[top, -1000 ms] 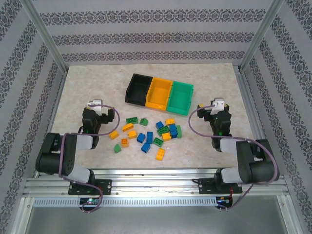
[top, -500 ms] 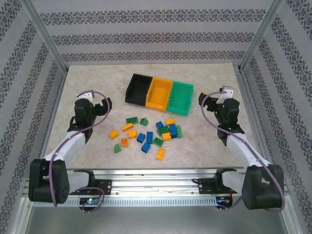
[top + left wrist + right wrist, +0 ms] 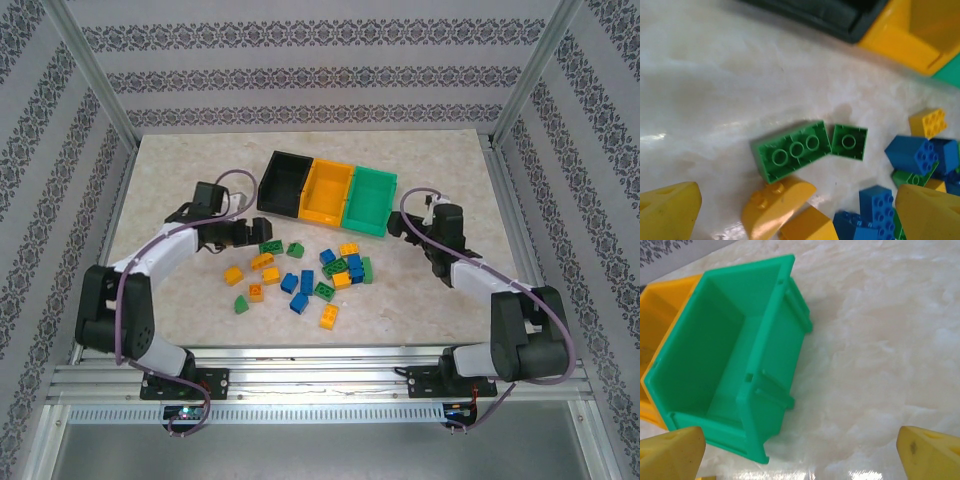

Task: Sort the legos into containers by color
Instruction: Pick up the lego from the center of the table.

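Legos loose on the table, in front of three bins.
We count about nineteen legos (image 3: 307, 283) in one cluster on the table (image 3: 180, 170), near the bins but apart from them – roughly six green, six blue, seven yellow. The three bins touch in a row: black bin (image 3: 283, 183), yellow bin (image 3: 328, 192), green bin (image 3: 369, 200). There are two grippers, both with jaws wide apart and holding nothing. The left gripper (image 3: 250, 232) is at the cluster's far-left edge, by two green bricks (image 3: 790, 150) lying underside up – the right gripper (image 3: 398, 222) is just beside the green bin.
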